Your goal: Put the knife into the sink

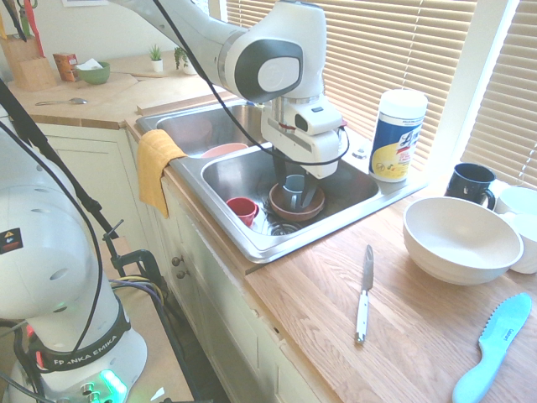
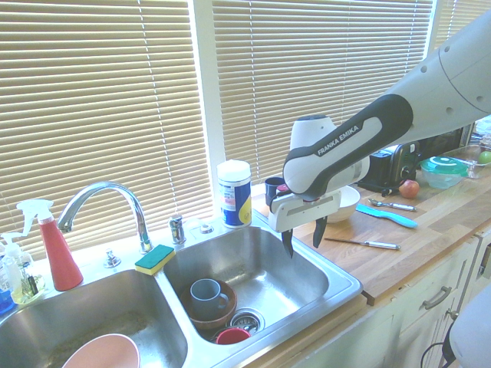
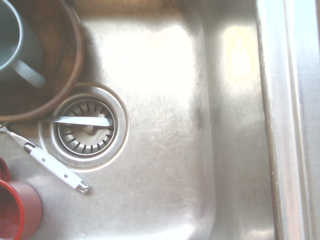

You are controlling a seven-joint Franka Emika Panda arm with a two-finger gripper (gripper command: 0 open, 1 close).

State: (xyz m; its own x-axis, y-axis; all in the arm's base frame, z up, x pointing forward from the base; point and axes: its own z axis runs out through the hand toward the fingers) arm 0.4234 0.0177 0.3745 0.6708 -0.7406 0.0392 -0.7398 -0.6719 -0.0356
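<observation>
The knife [image 1: 363, 294], slim with a silver blade and a white handle, lies flat on the wooden counter to the right of the sink [image 1: 277, 248]. In the second exterior view the knife [image 2: 362, 243] rests just past the sink's [image 2: 337, 280] right rim. My gripper [image 2: 302, 244] hangs open and empty above the right basin, fingers pointing down, a hand's width left of the knife. The wrist view looks straight down on the basin floor [image 3: 165, 150] and the drain [image 3: 87, 130].
A brown bowl [image 1: 296, 201] holding a grey-blue mug and a red cup [image 1: 242, 209] sit in the basin. A white-handled utensil [image 3: 52, 165] lies by the drain. On the counter are a light-blue plastic knife [image 1: 495, 348], a white bowl [image 1: 460, 239], a dark mug [image 1: 471, 183] and a wipes canister [image 1: 398, 134].
</observation>
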